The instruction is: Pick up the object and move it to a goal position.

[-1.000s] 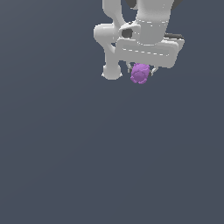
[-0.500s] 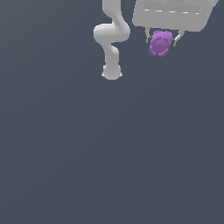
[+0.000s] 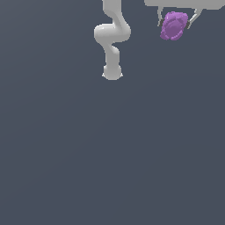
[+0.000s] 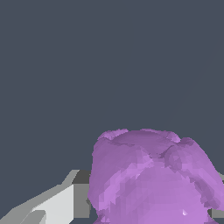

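The grey tabletop (image 3: 110, 154) fills nearly the whole exterior view, and the white arm (image 3: 112, 37) stands in the upper middle of the frame. In the upper right corner the gripper (image 3: 175, 23) hangs, and its jaws are pinching the object (image 3: 173, 25) (image 4: 151, 179) on two opposite sides, well above the tabletop. The purple lump looks light and stiff, I think, and its bumpy skin should give the jaws good hold across its widest middle part, where they grasp it now.
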`<control>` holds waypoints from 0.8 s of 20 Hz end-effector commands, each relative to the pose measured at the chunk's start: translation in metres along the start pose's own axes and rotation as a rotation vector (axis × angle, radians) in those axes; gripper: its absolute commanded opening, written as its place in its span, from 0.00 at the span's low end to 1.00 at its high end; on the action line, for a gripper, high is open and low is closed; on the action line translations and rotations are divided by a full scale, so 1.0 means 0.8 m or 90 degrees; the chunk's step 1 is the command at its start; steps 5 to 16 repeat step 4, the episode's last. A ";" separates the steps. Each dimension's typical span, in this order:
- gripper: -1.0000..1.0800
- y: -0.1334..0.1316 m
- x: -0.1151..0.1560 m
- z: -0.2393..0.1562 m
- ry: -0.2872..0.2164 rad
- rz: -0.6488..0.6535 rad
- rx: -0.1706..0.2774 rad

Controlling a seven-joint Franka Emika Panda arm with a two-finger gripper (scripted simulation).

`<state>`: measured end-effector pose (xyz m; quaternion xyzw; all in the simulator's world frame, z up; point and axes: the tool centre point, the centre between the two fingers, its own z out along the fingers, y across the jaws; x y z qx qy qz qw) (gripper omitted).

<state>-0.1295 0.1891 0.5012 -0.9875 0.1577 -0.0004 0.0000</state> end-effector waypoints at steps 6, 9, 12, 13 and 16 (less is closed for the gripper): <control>0.00 -0.004 -0.003 -0.007 0.000 0.000 0.000; 0.00 -0.004 -0.003 -0.007 0.000 0.000 0.000; 0.00 -0.004 -0.003 -0.007 0.000 0.000 0.000; 0.00 -0.004 -0.003 -0.007 0.000 0.000 0.000; 0.00 -0.004 -0.003 -0.007 0.000 0.000 0.000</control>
